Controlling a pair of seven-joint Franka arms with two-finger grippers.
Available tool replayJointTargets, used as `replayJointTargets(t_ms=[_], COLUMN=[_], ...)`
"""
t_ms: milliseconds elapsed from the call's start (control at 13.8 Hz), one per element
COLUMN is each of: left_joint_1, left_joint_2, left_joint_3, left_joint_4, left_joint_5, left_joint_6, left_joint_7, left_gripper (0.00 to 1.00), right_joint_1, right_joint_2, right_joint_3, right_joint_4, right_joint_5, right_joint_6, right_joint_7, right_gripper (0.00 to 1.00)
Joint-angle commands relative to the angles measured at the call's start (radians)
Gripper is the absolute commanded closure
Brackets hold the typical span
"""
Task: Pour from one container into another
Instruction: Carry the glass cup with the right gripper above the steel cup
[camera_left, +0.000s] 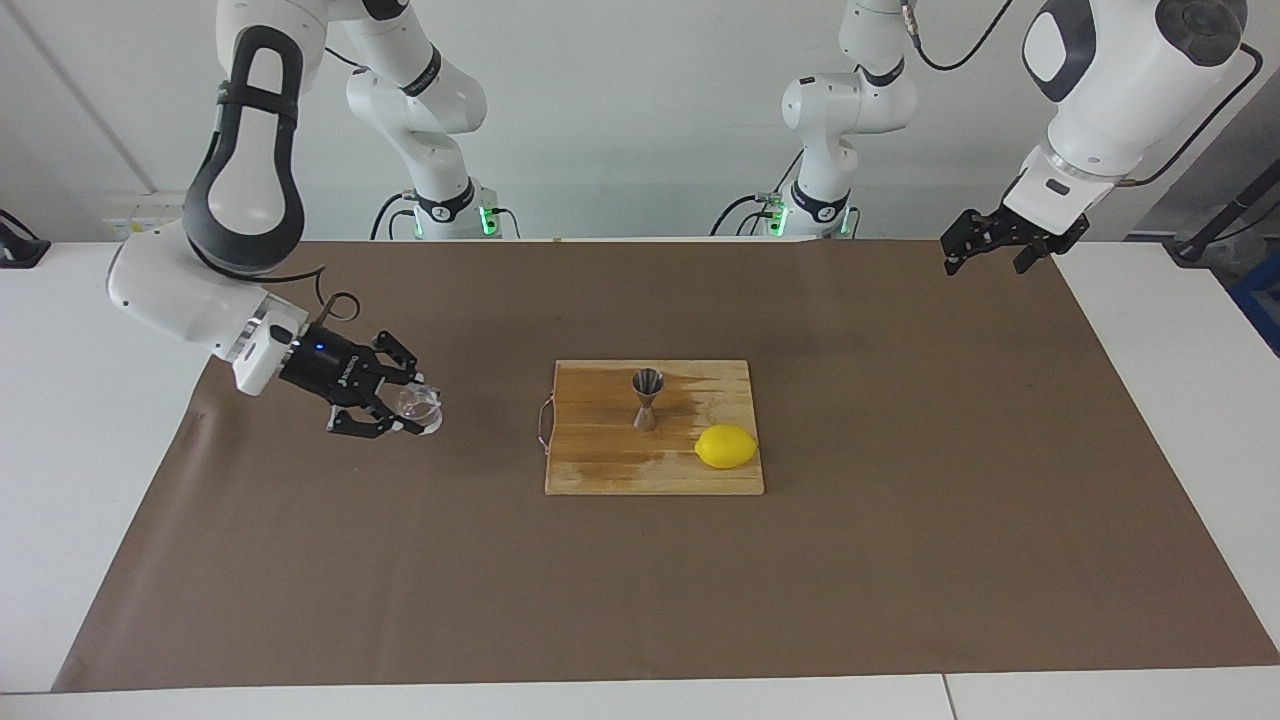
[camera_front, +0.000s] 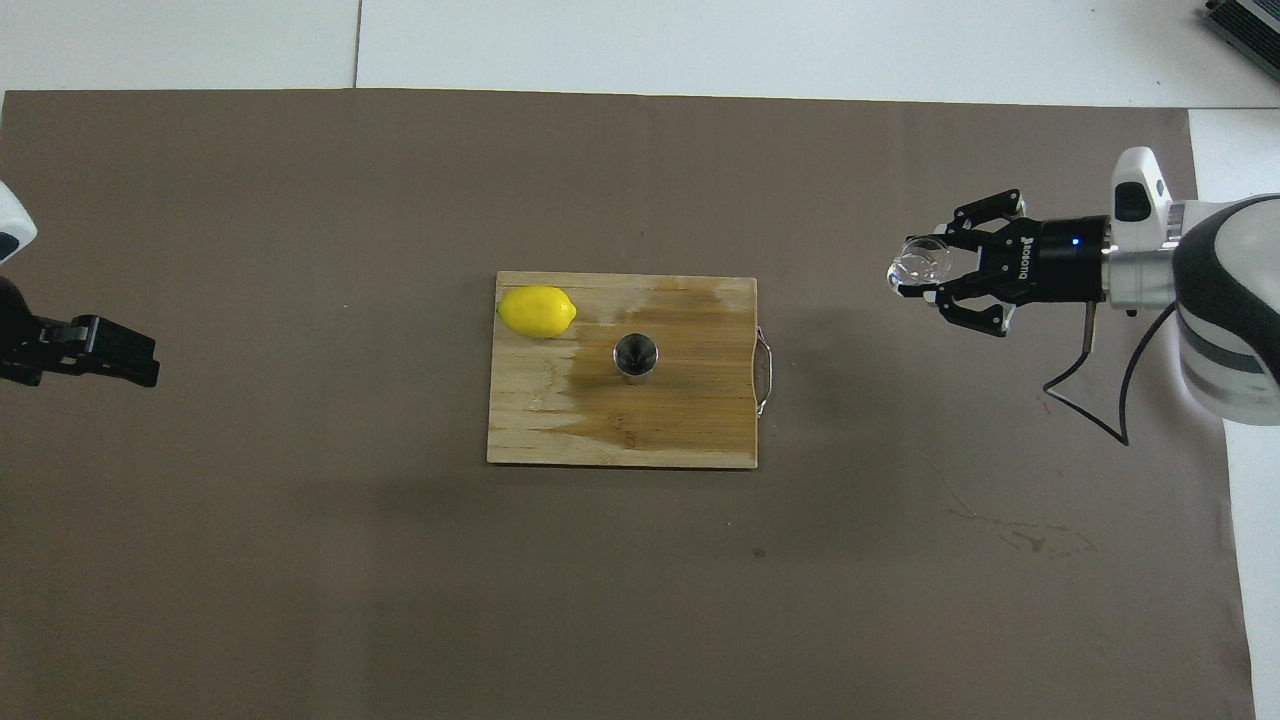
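The right pincer (camera_left: 405, 408) hung over the brown mat (camera_left: 400, 560) toward the right arm's end of the tabletop (camera_left: 60, 420), tilted about halfway between upright and level and pointing at the board (camera_left: 600, 465). Its fingertips pinched the glass (camera_left: 419, 404), which sat clamped at the very tips, clear of the mat, between the pincer body and the board but well apart from the board. In the overhead view the same right pincer (camera_front: 925, 275) showed the glass (camera_front: 918, 265) at its tips with the outer links splayed to either side.

The board lay mid-mat, its wire handle turned toward the right arm's end, with a darker damp-looking patch across its surface. The jigger (camera_left: 647, 398) stood upright on the board near its middle. The lemon (camera_left: 726, 446) lay on the board, at the corner farther from the robots and toward the left arm's end, near the jigger but not touching it.

The left pincer (camera_left: 992, 252) waited raised over the mat's edge at the left arm's end, its fingers spread and holding nothing.

The mat covered most of the white tabletop, with some faint stains on it. A pale wall stood at the robots' backs, and green lights glowed at both arm bases.
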Motion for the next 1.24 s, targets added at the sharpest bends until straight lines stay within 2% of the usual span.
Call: replayJointTargets(t_ms=[0, 872, 1163], left_joint_1=[-0.001, -0.001, 0.001], left_joint_2=[-0.034, -0.039, -0.039], left_joint_3=[0.004, 0.003, 0.003], left_joint_4=[0.000, -0.005, -0.005], left_joint_5=[0.022, 0.020, 0.020], left_joint_6=[0.003, -0.002, -0.002], left_joint_7=[0.021, 0.016, 0.016], left_gripper=[0.00, 0.00, 0.00], right_joint_1=[0.077, 0.344, 0.398], right_joint_2=[-0.025, -0.022, -0.045], right_joint_3=[-0.001, 0.000, -0.006], right_joint_4=[-0.060, -0.069, -0.089], right_joint_5=[-0.012, -0.001, -0.012], right_joint_6=[0.101, 0.310, 0.315], right_joint_7=[0.049, 0.267, 0.313], right_gripper=[0.90, 0.91, 0.92])
